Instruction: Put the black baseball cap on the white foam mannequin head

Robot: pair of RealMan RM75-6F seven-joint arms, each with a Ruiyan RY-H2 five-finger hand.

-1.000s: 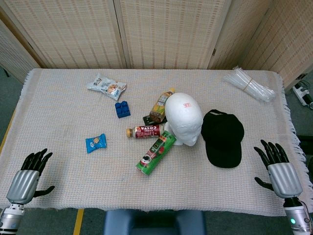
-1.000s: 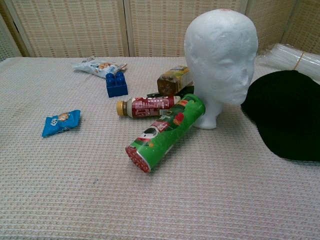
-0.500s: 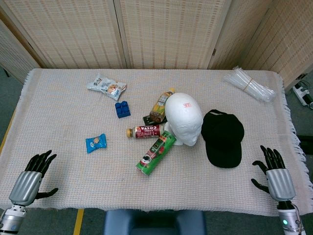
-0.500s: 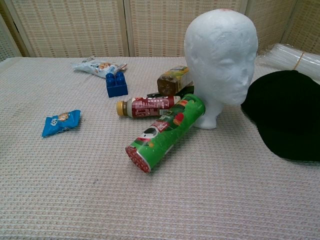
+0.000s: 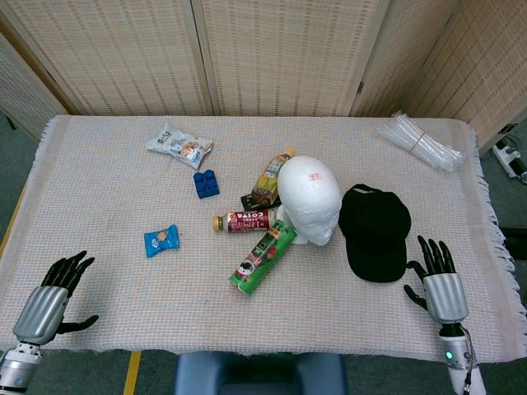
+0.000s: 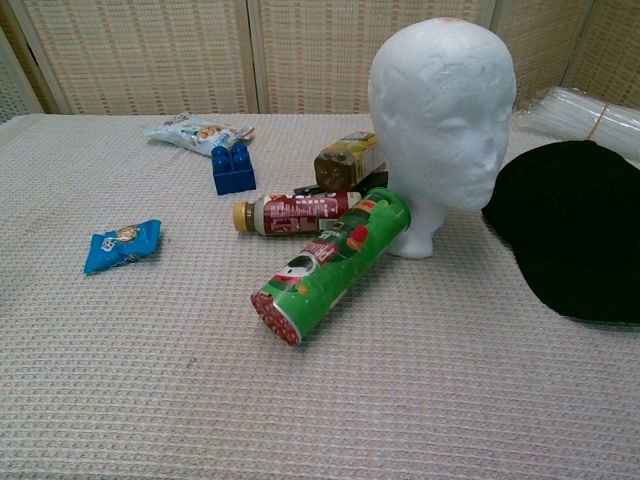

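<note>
The black baseball cap (image 5: pixel 375 230) (image 6: pixel 575 225) lies flat on the cloth, just right of the white foam mannequin head (image 5: pixel 310 199) (image 6: pixel 442 110), which stands upright near the table's middle. My right hand (image 5: pixel 437 282) hovers open at the front right, close to the cap's near edge but not touching it. At the front left corner, my left hand (image 5: pixel 48 300) is open with fingers spread, far from both. Neither hand shows in the chest view.
A green snack can (image 5: pixel 263 257) lies against the mannequin's base, with a red-labelled bottle (image 5: pixel 243 220) and a juice bottle (image 5: pixel 272 175) behind it. A blue brick (image 5: pixel 207 183), a blue packet (image 5: pixel 161 240), a snack bag (image 5: pixel 179 146) and a straw bundle (image 5: pixel 420 141) lie around.
My right hand has moved left and inward toward the cap's near edge. The left hand has barely shifted. The cap and mannequin head have not moved.
</note>
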